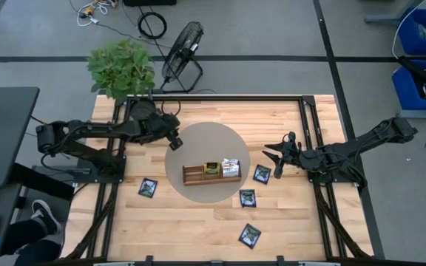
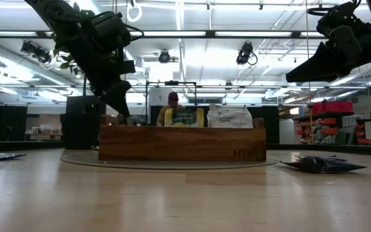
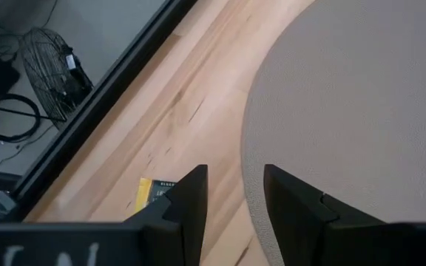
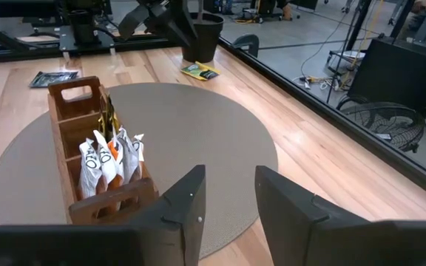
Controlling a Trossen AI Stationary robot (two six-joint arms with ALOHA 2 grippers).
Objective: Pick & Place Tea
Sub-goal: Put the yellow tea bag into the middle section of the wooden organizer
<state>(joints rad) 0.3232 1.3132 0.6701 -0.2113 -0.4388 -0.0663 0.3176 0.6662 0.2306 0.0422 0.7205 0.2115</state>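
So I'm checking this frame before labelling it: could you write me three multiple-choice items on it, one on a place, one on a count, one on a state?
1. Where does the wooden tray stand?
A. on the round grey mat
B. on the bare wood by the left arm
C. on the floor by the fan

2. How many black tea sachets lie loose on the table in the high view?
A. one
B. four
C. seven

3. How does the right gripper stand?
A. shut on a sachet
B. open and empty
C. out of view

Answers: 1 A, the mat shows all around the tray. 2 B, one lies left of the mat, three right of and below it. 3 B, the right wrist view shows a bare gap between its fingers.
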